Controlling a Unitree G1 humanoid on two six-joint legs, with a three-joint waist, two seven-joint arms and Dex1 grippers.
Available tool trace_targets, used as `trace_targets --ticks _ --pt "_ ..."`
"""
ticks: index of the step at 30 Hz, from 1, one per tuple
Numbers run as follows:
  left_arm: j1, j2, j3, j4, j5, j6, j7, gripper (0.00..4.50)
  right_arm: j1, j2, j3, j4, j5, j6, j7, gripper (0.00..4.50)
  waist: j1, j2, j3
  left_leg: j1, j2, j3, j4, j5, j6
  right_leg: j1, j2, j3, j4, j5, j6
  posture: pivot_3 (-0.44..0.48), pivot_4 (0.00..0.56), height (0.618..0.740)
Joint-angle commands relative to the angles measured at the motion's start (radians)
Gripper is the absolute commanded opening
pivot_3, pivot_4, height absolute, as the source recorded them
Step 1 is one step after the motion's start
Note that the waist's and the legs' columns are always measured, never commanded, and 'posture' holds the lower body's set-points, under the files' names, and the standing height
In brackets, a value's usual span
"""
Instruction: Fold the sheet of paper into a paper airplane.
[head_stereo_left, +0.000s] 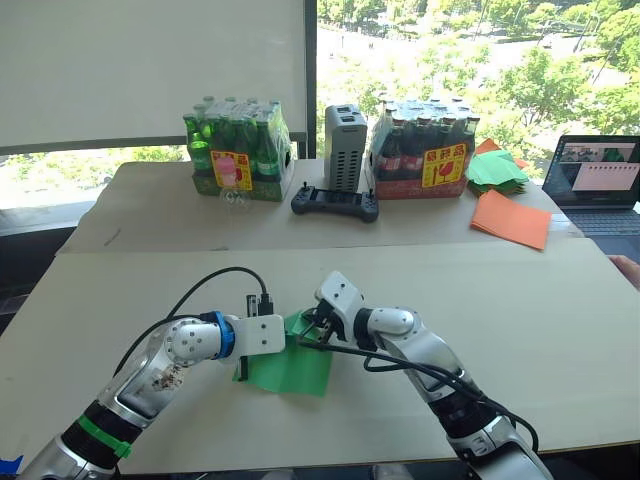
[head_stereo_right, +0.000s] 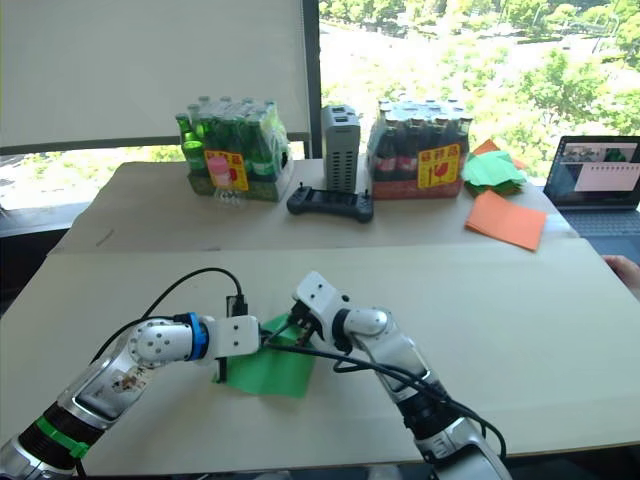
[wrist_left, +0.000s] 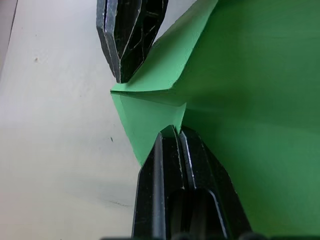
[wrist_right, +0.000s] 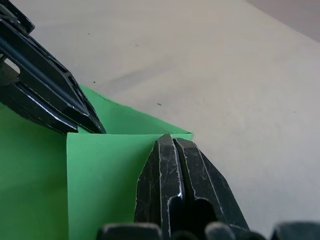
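Your workspace is a pale tabletop (head_stereo_left: 560, 330) in front of a sunlit window with trees beyond.

Far side, left to right:
- a shrink-wrapped pack of green bottles (head_stereo_left: 237, 150)
- a black controller (head_stereo_left: 335, 204)
- a grey box (head_stereo_left: 346, 147) just behind the controller
- a pack of dark bottles (head_stereo_left: 422, 148)
- a pile of green papers (head_stereo_left: 496, 170)
- an orange sheet (head_stereo_left: 511, 218) near that pile
- an open laptop (head_stereo_left: 600, 172) at the far right edge

Near centre:
- The sheet of paper (head_stereo_left: 290, 366), bright green, lies flat on the table between your two arms, with one far corner folded over.
- The left gripper (wrist_left: 172, 134) has its fingers pressed together, tips on the folded corner.
- The right gripper (wrist_right: 172, 141) is also clenched, tips resting at the edge of the folded flap. The left pinches the paper; whether the right does too cannot be told.
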Motion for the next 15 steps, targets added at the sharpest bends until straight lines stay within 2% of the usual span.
trace_targets --ticks 1,8,15 --pt "0.004 0.000 -0.009 -0.007 0.028 -0.024 -0.021 0.02 -0.001 0.016 -0.002 -0.029 -0.011 -0.062 -0.027 0.00 0.000 0.000 0.000 0.000 0.000 0.000 0.000 0.000 0.000 0.000 0.000 0.000 0.000 0.000 0.000 0.000 0.150 0.675" --pt "0.008 -0.012 0.001 -0.006 0.047 -0.028 -0.028 0.02 -0.008 0.047 0.005 -0.009 -0.018 -0.129 -0.052 0.00 -0.001 0.000 0.000 0.000 0.000 0.000 0.000 0.000 0.000 -0.001 0.000 0.000 0.002 0.000 0.000 0.000 0.150 0.675" --pt "0.011 -0.017 0.008 -0.005 0.059 -0.029 -0.027 0.02 0.008 0.042 0.057 0.016 -0.055 -0.108 -0.043 0.00 -0.002 0.000 0.000 0.000 0.000 0.000 0.000 0.000 0.000 -0.001 0.000 0.000 0.003 0.000 0.000 0.000 0.150 0.675"
